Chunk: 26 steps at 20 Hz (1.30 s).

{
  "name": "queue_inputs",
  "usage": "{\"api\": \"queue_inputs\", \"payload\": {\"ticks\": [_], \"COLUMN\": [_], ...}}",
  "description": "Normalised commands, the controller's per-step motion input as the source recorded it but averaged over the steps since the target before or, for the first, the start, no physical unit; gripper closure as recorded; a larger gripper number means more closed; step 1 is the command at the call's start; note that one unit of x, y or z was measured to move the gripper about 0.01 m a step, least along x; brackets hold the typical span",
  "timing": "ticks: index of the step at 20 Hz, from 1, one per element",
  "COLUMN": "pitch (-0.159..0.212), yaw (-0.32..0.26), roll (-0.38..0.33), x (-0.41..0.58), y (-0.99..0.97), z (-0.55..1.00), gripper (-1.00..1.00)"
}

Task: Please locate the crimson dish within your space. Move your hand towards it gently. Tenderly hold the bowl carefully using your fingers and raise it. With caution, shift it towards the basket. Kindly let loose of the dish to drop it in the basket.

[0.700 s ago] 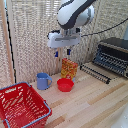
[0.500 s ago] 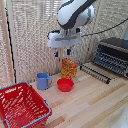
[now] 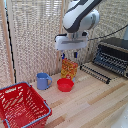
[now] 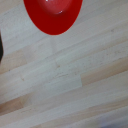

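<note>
The crimson dish (image 3: 65, 84) is a small glossy red bowl standing on the wooden table near the middle of the exterior view. It also shows in the wrist view (image 4: 53, 15), cut off by the frame edge. My gripper (image 3: 69, 54) hangs well above the dish, a little in front of it, with its short fingers apart and nothing between them. The red wire basket (image 3: 22, 105) with a blue-grey rim stands at the exterior view's lower left, apart from the dish.
A blue mug (image 3: 43, 80) stands between basket and dish. An orange-yellow packet (image 3: 69, 68) stands just behind the dish. A dark toaster oven (image 3: 113, 54) and a black rack (image 3: 95, 73) are at the exterior view's right. A slatted screen backs the table.
</note>
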Motion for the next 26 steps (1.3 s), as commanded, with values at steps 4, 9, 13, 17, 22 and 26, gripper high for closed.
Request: {"api": "queue_inputs", "payload": {"ticks": [4,9,13,17,22,26], "pitch": [0.026,0.013,-0.044,-0.076,0.0,0.08], "yaw": [-0.096,-0.027,0.005,0.0,0.002,0.0], "roll": [-0.043,-0.073,-0.041,-0.034,-0.029,-0.074], "x": [-0.401,-0.519,-0.008,0.062,0.005,-0.174], "y": [-0.06,0.01,0.03,0.04,0.0,0.0], "z": [-0.38,-0.44,-0.54,-0.53,-0.54,-0.48], "gripper": [-1.0,-1.0,-1.0,-1.0,-1.0,-1.0]}}
